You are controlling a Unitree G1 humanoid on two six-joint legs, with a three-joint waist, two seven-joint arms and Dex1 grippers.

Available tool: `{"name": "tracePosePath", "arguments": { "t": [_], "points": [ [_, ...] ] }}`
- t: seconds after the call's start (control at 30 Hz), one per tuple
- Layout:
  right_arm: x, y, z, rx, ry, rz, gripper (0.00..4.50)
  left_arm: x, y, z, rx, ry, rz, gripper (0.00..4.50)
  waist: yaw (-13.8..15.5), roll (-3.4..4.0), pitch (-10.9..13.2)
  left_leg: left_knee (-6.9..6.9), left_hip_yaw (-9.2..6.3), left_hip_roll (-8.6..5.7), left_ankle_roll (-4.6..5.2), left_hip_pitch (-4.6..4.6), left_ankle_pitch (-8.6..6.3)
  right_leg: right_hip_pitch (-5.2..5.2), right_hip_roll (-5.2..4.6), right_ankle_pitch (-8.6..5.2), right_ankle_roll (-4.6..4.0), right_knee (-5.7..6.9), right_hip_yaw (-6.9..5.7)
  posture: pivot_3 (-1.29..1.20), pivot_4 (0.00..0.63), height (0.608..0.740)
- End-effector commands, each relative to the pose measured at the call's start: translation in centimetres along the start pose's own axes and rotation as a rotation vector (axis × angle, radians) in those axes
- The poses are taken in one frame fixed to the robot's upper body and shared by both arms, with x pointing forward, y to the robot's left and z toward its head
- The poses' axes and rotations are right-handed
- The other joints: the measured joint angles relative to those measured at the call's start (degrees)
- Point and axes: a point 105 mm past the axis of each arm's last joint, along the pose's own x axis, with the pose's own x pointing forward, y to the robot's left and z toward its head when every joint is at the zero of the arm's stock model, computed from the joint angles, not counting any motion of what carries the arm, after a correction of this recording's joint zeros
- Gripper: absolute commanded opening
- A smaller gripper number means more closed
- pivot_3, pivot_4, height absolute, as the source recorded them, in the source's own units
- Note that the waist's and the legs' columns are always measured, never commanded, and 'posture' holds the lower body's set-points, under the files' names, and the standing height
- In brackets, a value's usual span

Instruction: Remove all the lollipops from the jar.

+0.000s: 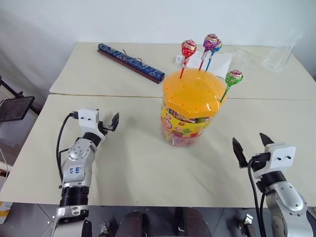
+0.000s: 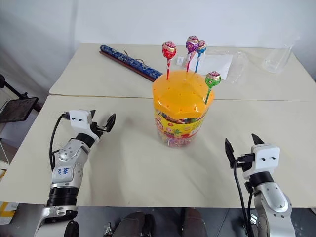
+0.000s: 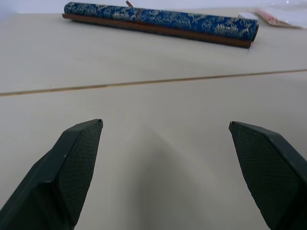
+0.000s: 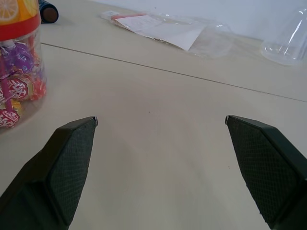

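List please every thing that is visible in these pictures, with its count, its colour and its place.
lollipops: four; red, purple, blue, green; standing upright by their sticks in the lid of the jar.
jar: one, clear with yellow label and orange lid; middle of the near table.
rolled scroll: one, blue patterned; far table, left part.
clear plastic bag with paper: one, white and transparent; far table, behind the jar.
glass beaker: one, clear; far table, right end.
tables: two, beige; set edge to edge.
left gripper: black fingers, open, empty.
right gripper: black fingers, open, empty.
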Motion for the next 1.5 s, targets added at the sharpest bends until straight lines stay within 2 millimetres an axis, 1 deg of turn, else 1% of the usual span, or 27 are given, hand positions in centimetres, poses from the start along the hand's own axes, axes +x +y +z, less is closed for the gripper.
{"name": "tracePosePath", "arguments": {
  "t": [0.03, 0.1, 0.17, 0.23, 0.27, 0.33, 0.4, 0.43, 0.47, 0.5, 0.6, 0.63, 0.7, 0.77, 0.83, 0.9, 0.93, 0.97, 1.0, 1.03, 1.1, 1.17, 1.23, 1.3, 1.37, 1.43, 1.5],
  "points": [
    [-0.1, -0.1, 0.3, 0.003, -0.038, 0.027, 4.50, -0.4, 0.5, 1.7, 0.077, -0.039, -0.017, 4.47, 0.0, -0.02, 0.0, 0.00, 0.00, 0.00, 0.00, 0.00, 0.00, 0.00, 0.00, 0.00, 0.00, 0.00, 0.00, 0.00, 0.150, 0.740],
    [-0.2, 0.6, 1.1, 0.036, -0.104, 0.104, 4.50, -1.1, 0.8, 3.0, -0.021, -0.104, -0.064, 4.47, -0.3, -0.02, 0.0, 0.00, -0.01, 0.00, 0.00, 0.00, 0.00, 0.00, 0.01, 0.00, 0.00, 0.00, -0.02, 0.00, 0.150, 0.740],
    [-1.3, 1.3, 3.6, 0.122, -0.218, 0.227, 4.50, -2.4, 0.2, 4.8, -0.045, -0.150, -0.261, 4.47, -0.6, -0.01, 0.0, 0.00, -0.03, 0.01, 0.00, -0.01, 0.00, 0.00, 0.01, 0.00, 0.00, 0.00, -0.03, 0.00, 0.150, 0.740],
    [-2.6, 1.6, 5.9, 0.154, -0.274, 0.351, 4.50, -3.8, 0.2, 5.8, -0.112, -0.096, -0.442, 4.47, -0.7, 0.00, 0.0, 0.00, -0.08, 0.04, 0.00, -0.03, 0.00, -0.02, 0.03, -0.01, -0.01, 0.03, -0.08, 0.00, 0.150, 0.740],
    [-3.2, 1.4, 7.0, 0.148, -0.295, 0.400, 4.50, -4.6, 0.3, 6.4, -0.155, -0.061, -0.526, 4.47, -0.7, 0.00, 0.0, 0.00, -0.10, 0.05, 0.00, -0.03, 0.00, -0.01, 0.03, -0.01, -0.02, 0.04, -0.10, 0.00, 0.150, 0.740],
    [-4.3, 0.8, 9.4, 0.134, -0.334, 0.474, 4.50, -6.5, -0.5, 7.8, -0.196, 0.004, -0.709, 4.47, -0.7, 0.00, 0.0, 0.03, -0.11, 0.04, 0.01, -0.01, -0.01, 0.06, 0.01, -0.01, -0.02, 0.02, -0.11, 0.00, 0.150, 0.740],
    [-5.7, -1.1, 13.1, 0.123, -0.384, 0.500, 4.50, -8.5, -0.2, 10.4, -0.174, 0.007, -0.851, 4.47, -0.6, 0.00, 0.0, 0.07, -0.15, 0.04, 0.07, 0.02, -0.04, 0.13, -0.02, -0.01, -0.01, -0.02, -0.11, 0.00, 0.150, 0.740],
    [-6.1, -1.5, 14.2, 0.120, -0.397, 0.509, 4.50, -9.1, 0.1, 11.2, -0.158, 0.003, -0.885, 4.47, -0.5, -0.01, 0.0, 0.08, -0.17, 0.03, 0.07, 0.01, -0.05, 0.15, -0.02, -0.01, -0.01, -0.04, -0.11, 0.00, 0.150, 0.740],
    [-6.4, -1.9, 14.9, 0.123, -0.399, 0.503, 4.50, -9.4, 0.3, 11.5, -0.156, 0.008, -0.904, 4.47, -0.5, -0.02, 0.0, 0.10, -0.23, 0.03, 0.07, 0.00, -0.05, 0.18, -0.03, -0.01, -0.01, -0.06, -0.15, 0.00, 0.150, 0.740],
    [-6.6, -2.2, 15.3, 0.123, -0.401, 0.493, 4.50, -9.7, 0.5, 11.3, -0.181, 0.045, -0.910, 4.47, -0.4, -0.06, 0.0, 0.10, -0.33, 0.03, 0.06, 0.08, -0.06, 0.29, 0.00, -0.01, -0.01, -0.10, -0.18, 0.00, 0.150, 0.740],
    [-7.9, -2.6, 15.0, 0.012, -0.399, 0.457, 4.50, -10.2, -0.2, 10.2, -0.205, 0.070, -0.950, 4.47, -0.2, 0.00, -0.1, 0.04, -0.56, 0.07, -0.03, 0.29, -0.11, 0.70, 0.04, -0.03, -0.04, -0.42, -0.28, 0.00, 0.150, 0.740],
    [-8.0, -2.2, 15.4, 0.004, -0.433, 0.464, 4.50, -9.8, -0.8, 10.4, -0.214, 0.022, -0.968, 4.47, 0.0, 0.00, -0.1, -0.01, -0.60, 0.07, -0.05, 0.38, -0.13, 0.82, 0.04, -0.02, -0.04, -0.49, -0.26, 0.00, 0.150, 0.740],
    [-7.8, -1.6, 16.0, 0.002, -0.494, 0.461, 4.50, -8.2, -2.5, 11.3, -0.259, -0.084, -1.000, 4.47, 0.6, 0.00, -0.1, 0.00, -0.55, 0.04, -0.01, 0.40, -0.18, 0.87, 0.01, -0.02, -0.02, -0.54, -0.25, 0.00, 0.150, 0.740],
    [-7.6, -1.1, 16.1, 0.011, -0.520, 0.452, 4.50, -6.7, -3.9, 12.1, -0.276, -0.156, -1.025, 4.47, 1.0, -0.07, -0.1, 0.15, -0.54, -0.04, 0.05, 0.33, -0.15, 0.89, -0.02, 0.05, 0.08, -0.56, -0.25, 0.00, 0.150, 0.740],
    [-7.4, -0.9, 16.1, 0.026, -0.541, 0.437, 4.50, -5.2, -4.9, 13.0, -0.288, -0.218, -1.036, 4.47, 1.0, -0.18, -0.2, 0.33, -0.65, -0.06, 0.05, 0.23, -0.15, 0.89, -0.01, 0.06, 0.09, -0.48, -0.25, 0.00, 0.150, 0.740],
    [-7.1, -0.8, 16.7, 0.041, -0.602, 0.394, 4.50, -2.7, -7.8, 14.9, -0.315, -0.296, -1.107, 4.47, 1.3, -0.21, -0.2, 0.40, -0.67, -0.03, 0.02, 0.19, -0.19, 0.87, 0.04, 0.06, 0.09, -0.43, -0.27, 0.00, 0.150, 0.740],
    [-7.0, -0.8, 17.0, 0.052, -0.629, 0.374, 4.50, -1.9, -9.0, 15.8, -0.325, -0.319, -1.139, 4.47, 1.4, -0.23, -0.2, 0.49, -0.72, -0.06, 0.04, 0.15, -0.19, 0.88, 0.07, 0.07, 0.10, -0.39, -0.34, 0.00, 0.150, 0.740],
    [-6.9, -0.7, 17.2, 0.060, -0.645, 0.362, 4.50, -1.4, -9.7, 16.3, -0.328, -0.330, -1.158, 4.47, 1.5, -0.23, -0.2, 0.67, -0.73, -0.06, 0.08, 0.00, -0.21, 0.86, 0.10, 0.07, 0.11, -0.43, -0.40, 0.00, 0.150, 0.740],
    [-7.0, -0.4, 17.8, 0.088, -0.691, 0.369, 4.50, -0.6, -11.3, 16.6, -0.294, -0.325, -1.214, 4.47, 1.3, -0.22, -0.2, 0.75, -0.68, -0.10, 0.13, -0.04, -0.24, 0.85, 0.08, 0.08, 0.12, -0.42, -0.37, 0.00, 0.150, 0.740],
    [-7.0, -0.1, 18.2, 0.107, -0.721, 0.377, 4.50, -0.2, -12.4, 16.7, -0.263, -0.317, -1.254, 4.47, 1.2, -0.22, -0.2, 0.77, -0.58, -0.12, 0.19, -0.01, -0.27, 0.85, 0.08, 0.09, 0.14, -0.42, -0.34, 0.00, 0.150, 0.740],
    [-7.1, 0.5, 18.7, 0.113, -0.743, 0.388, 4.50, 0.4, -14.0, 17.1, -0.241, -0.302, -1.308, 4.47, 0.8, -0.22, -0.2, 0.74, -0.56, -0.12, 0.20, 0.00, -0.28, 0.85, 0.13, 0.09, 0.16, -0.47, -0.36, 0.00, 0.150, 0.740],
    [-7.1, 1.3, 19.1, 0.113, -0.757, 0.389, 4.50, 1.5, -15.4, 18.0, -0.248, -0.296, -1.319, 4.47, 0.7, -0.22, -0.2, 0.73, -0.53, -0.12, 0.18, -0.01, -0.29, 0.83, 0.26, 0.09, 0.16, -0.50, -0.37, 0.00, 0.150, 0.740],
    [-7.0, 3.0, 19.3, 0.131, -0.750, 0.432, 4.50, 2.1, -17.1, 18.4, -0.219, -0.275, -1.346, 4.47, 0.8, -0.22, -0.2, 0.78, -0.57, -0.09, 0.17, -0.05, -0.29, 0.83, 0.37, 0.08, 0.16, -0.51, -0.39, 0.00, 0.150, 0.740],
    [-7.0, 4.0, 19.3, 0.157, -0.746, 0.439, 4.50, 2.6, -17.8, 18.4, -0.218, -0.236, -1.344, 4.47, 0.8, -0.22, -0.2, 0.78, -0.58, -0.07, 0.17, -0.05, -0.29, 0.83, 0.37, 0.08, 0.15, -0.52, -0.35, 0.00, 0.150, 0.740],
    [-6.9, 4.1, 18.9, 0.174, -0.734, 0.426, 4.50, 3.3, -18.0, 18.4, -0.212, -0.232, -1.316, 4.47, 0.8, -0.22, -0.2, 0.78, -0.57, -0.03, 0.18, -0.05, -0.30, 0.84, 0.36, 0.08, 0.16, -0.55, -0.32, 0.00, 0.150, 0.740],
    [-6.9, 4.1, 18.4, 0.177, -0.717, 0.415, 4.50, 3.4, -18.5, 18.5, -0.212, -0.231, -1.321, 4.09, 0.8, -0.22, -0.2, 0.78, -0.57, 0.00, 0.19, -0.05, -0.30, 0.84, 0.33, 0.08, 0.16, -0.57, -0.31, 0.00, 0.150, 0.740],
    [-7.0, 4.0, 18.1, 0.181, -0.709, 0.411, 4.50, 3.2, -18.8, 18.6, -0.223, -0.224, -1.347, 3.59, 0.9, -0.23, -0.2, 0.78, -0.57, 0.02, 0.19, -0.06, -0.30, 0.84, 0.33, 0.08, 0.16, -0.56, -0.32, 0.00, 0.150, 0.740]
  ]
}}
